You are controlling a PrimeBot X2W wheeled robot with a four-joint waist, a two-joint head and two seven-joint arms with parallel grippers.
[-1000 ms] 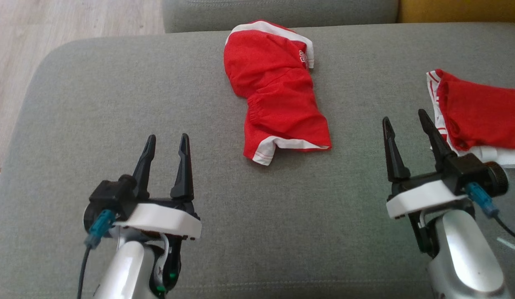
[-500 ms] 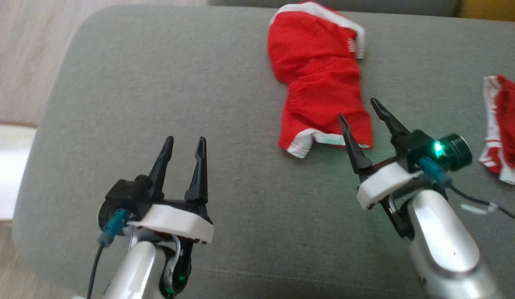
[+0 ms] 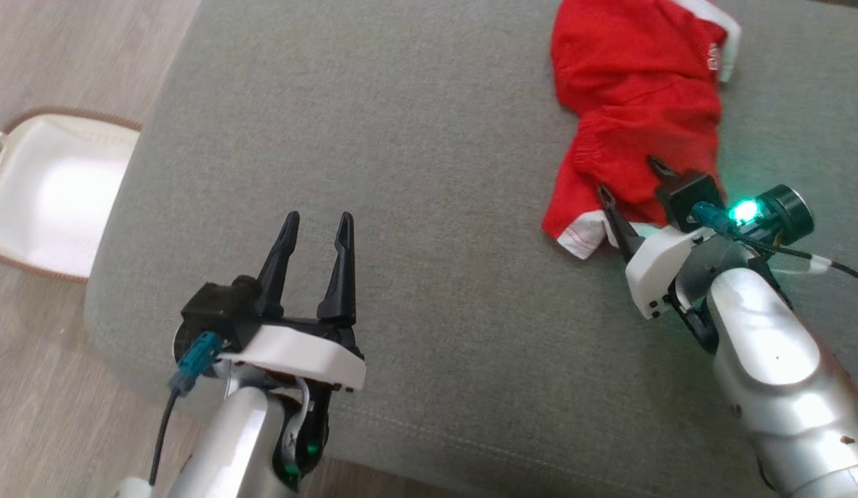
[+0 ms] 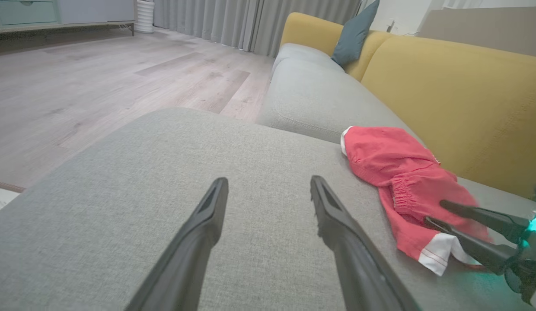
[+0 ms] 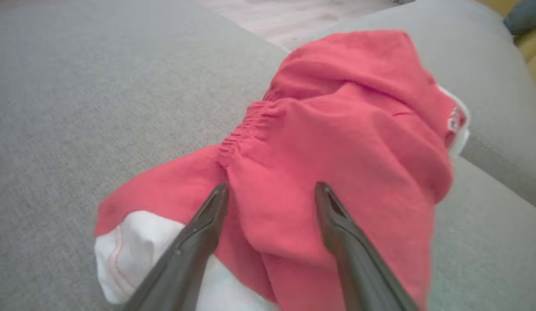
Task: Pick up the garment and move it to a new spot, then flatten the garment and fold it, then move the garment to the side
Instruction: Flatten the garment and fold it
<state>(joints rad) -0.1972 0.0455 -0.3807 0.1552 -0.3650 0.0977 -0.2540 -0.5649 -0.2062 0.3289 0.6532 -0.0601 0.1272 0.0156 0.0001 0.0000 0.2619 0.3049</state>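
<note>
- Nearest us, our left gripper [image 3: 317, 220] hovers over the bare front of the grey seat cushion [image 3: 415, 138], its two dark fingers spread with nothing between them.
- Further in and to the right, our right gripper [image 3: 628, 176] reaches onto the near end of the red shorts [image 3: 630, 90]. Its fingers are spread too, one on each side of a raised fold, not pinching it.
- We think the fingertips rest on the fabric, but the right wrist view is soft and we cannot be sure of contact.
- The shorts lie crumpled on the right part of the cushion, well apart from the left gripper. They are bright red, with a gathered elastic band across the middle, white trim with thin red stitching at the near leg opening, and a white band at the far end.
- A small white mark near the far band is too small for us to read.
- In the head view the top of the frame cuts off the shorts' far edge, and the right gripper's body covers part of the near hem.
- Beyond, the left wrist view shows a yellow backrest [image 4: 445, 95] and a teal pillow [image 4: 354, 32].
- On the wood floor [image 3: 69, 62] to the left lies a white item [image 3: 55, 194] with a brown rim that we cannot identify.
</note>
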